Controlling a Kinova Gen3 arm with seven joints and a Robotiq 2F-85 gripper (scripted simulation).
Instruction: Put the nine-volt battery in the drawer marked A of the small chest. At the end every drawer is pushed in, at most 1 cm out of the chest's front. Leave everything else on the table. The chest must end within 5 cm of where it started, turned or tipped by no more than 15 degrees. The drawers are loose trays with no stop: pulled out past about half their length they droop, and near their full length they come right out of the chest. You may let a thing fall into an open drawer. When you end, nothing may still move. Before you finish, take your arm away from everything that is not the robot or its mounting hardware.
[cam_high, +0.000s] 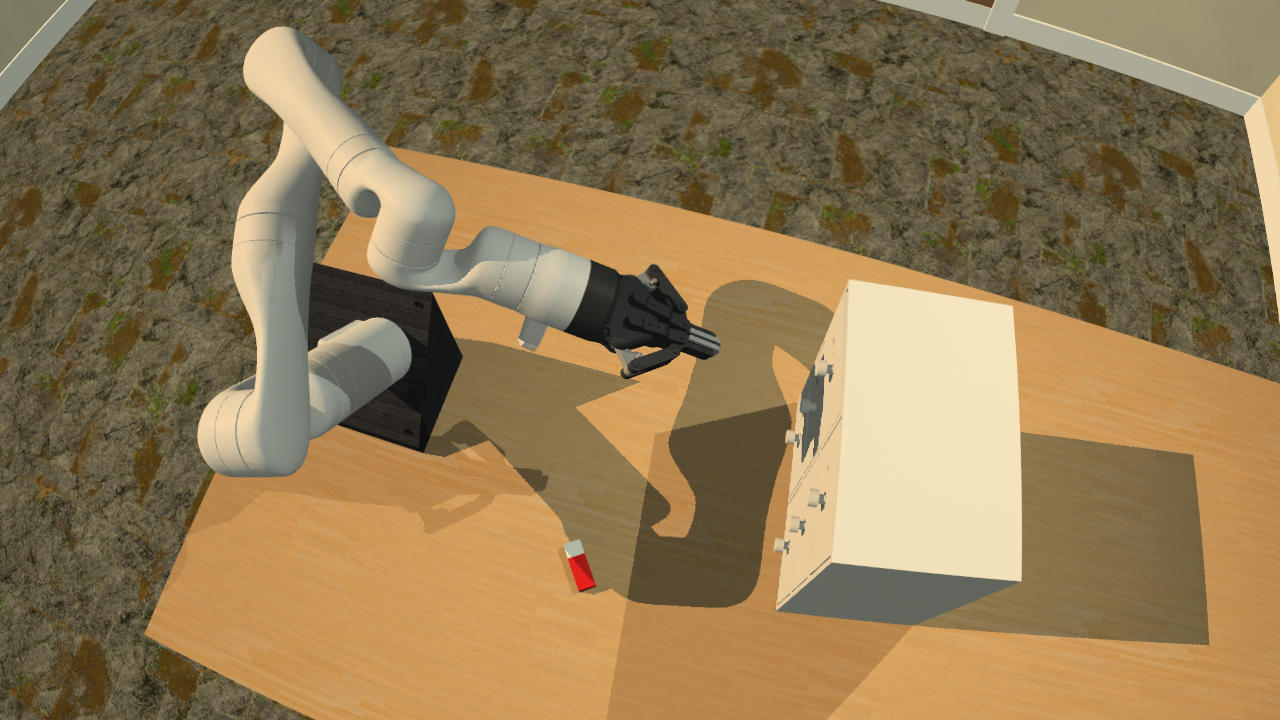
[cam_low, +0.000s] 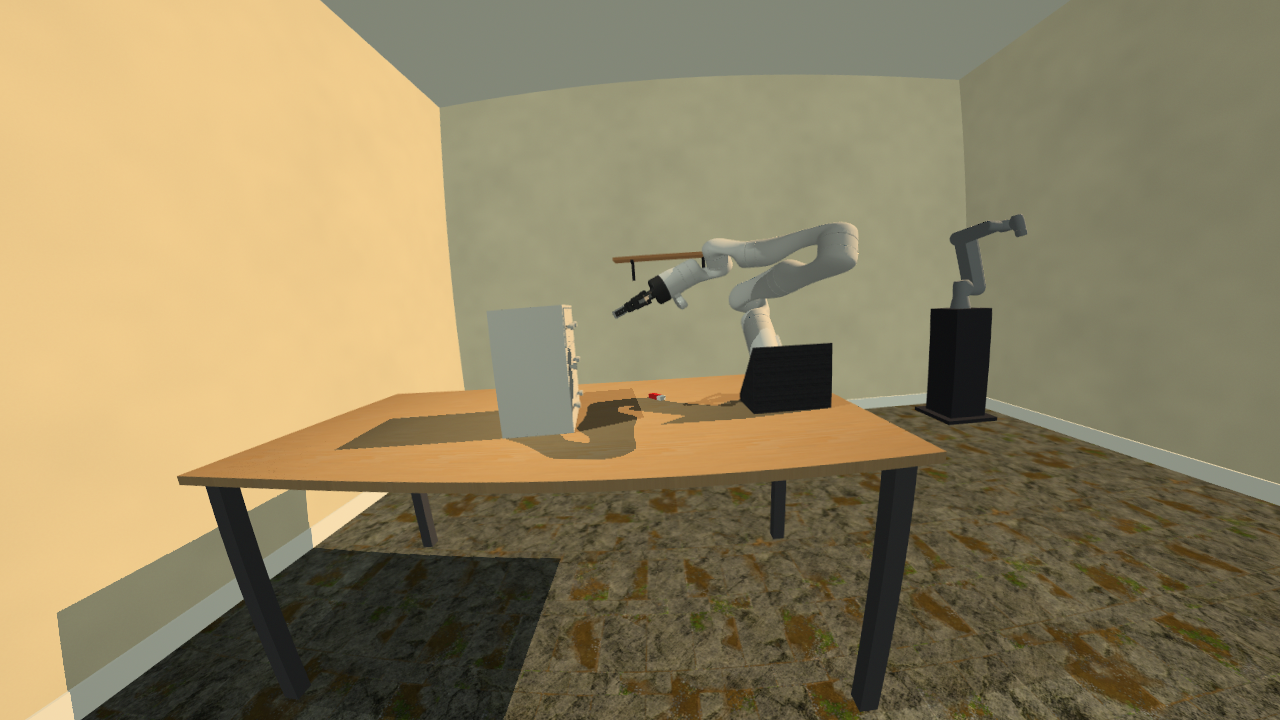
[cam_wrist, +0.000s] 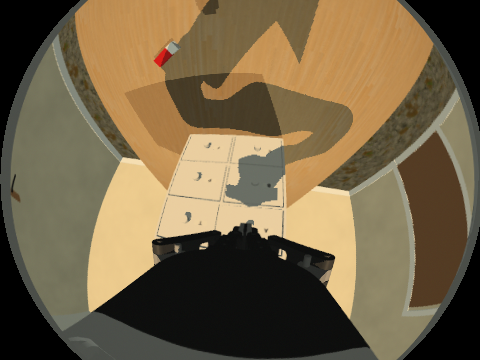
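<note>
The nine-volt battery (cam_high: 580, 565) (cam_low: 656, 394) (cam_wrist: 167, 54), red with a grey end, lies flat on the wooden table (cam_high: 358, 555), in front of the chest and apart from it. The small cream chest (cam_high: 926, 429) (cam_low: 528, 368) (cam_wrist: 227, 187) stands upright with all its drawers pushed in; small knobs stick out of its front. I cannot read the drawer letters. My gripper (cam_high: 711, 342) (cam_low: 619, 312) (cam_wrist: 245, 230) is shut and empty. It hangs in the air, level with the chest's top drawers, a short way in front of them.
The arm's black base block (cam_high: 402, 358) (cam_low: 787, 376) stands at the table's far side from the chest. A second grey arm on a black pedestal (cam_low: 959, 362) stands on the floor beyond the table. A small wall shelf (cam_low: 657, 257) hangs behind my arm.
</note>
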